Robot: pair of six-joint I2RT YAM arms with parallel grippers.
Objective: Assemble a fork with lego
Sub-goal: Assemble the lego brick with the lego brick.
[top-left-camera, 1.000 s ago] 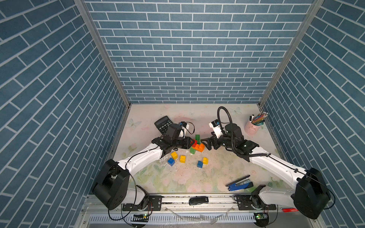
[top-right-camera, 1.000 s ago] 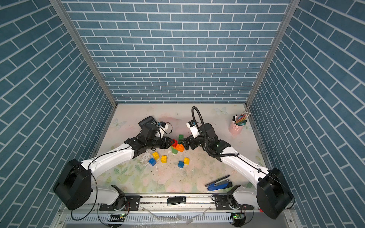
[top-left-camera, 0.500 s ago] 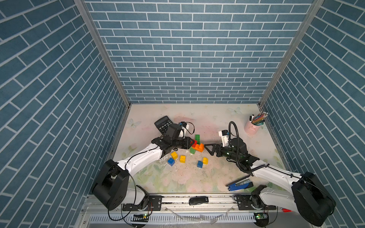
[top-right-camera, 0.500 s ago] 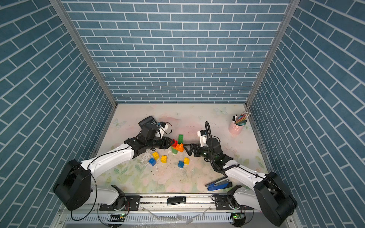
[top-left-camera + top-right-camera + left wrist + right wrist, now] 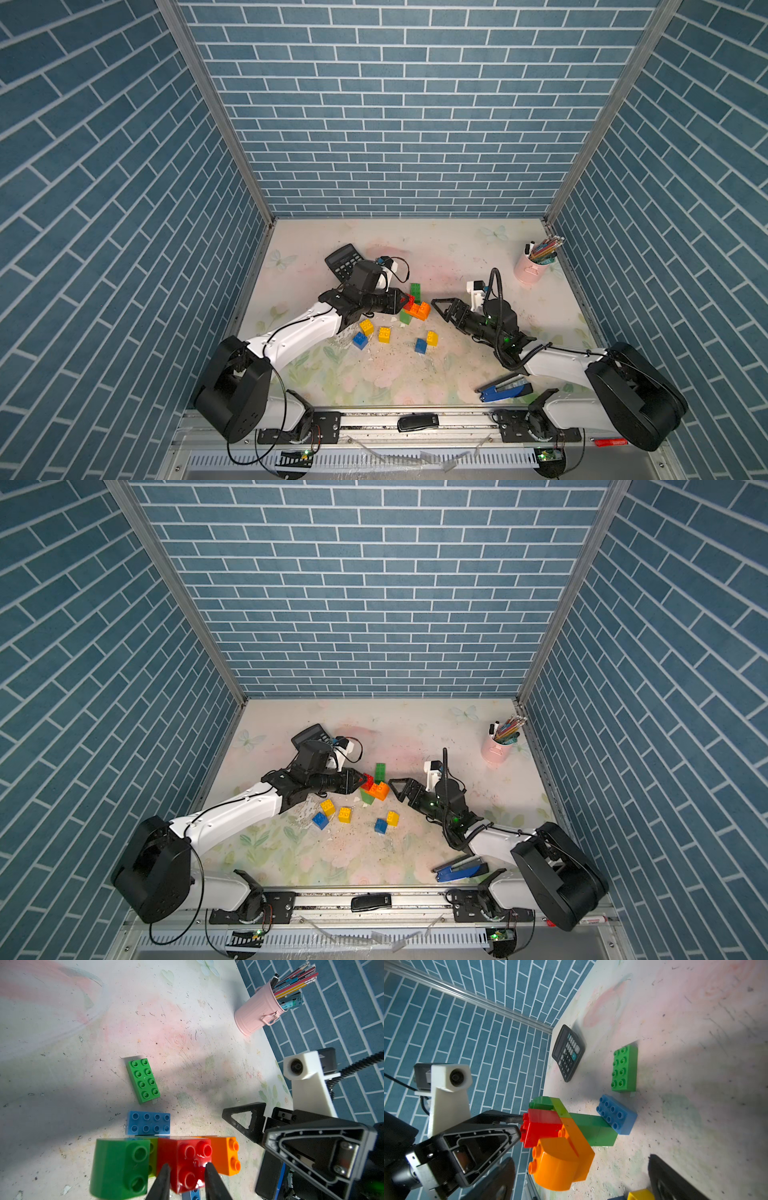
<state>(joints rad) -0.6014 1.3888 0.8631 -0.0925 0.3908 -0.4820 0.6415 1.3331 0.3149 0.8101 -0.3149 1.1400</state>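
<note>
Left wrist view: left claw is pinched shut on the red brick of the lego assembly, one finger on each side. Red brick is joined to a rounded green brick, a lime brick and an orange brick. Blue oblong brick lies just beyond the assembly, with the green oblong brick beyond that, studs up, both on the counter. Right claw is spread wide just beside the assembly's orange end, holding nothing. Loose yellow squares and blue squares lie near the assembly on the robot's side. Calculator sits beyond the assembly, toward the left arm.
</note>
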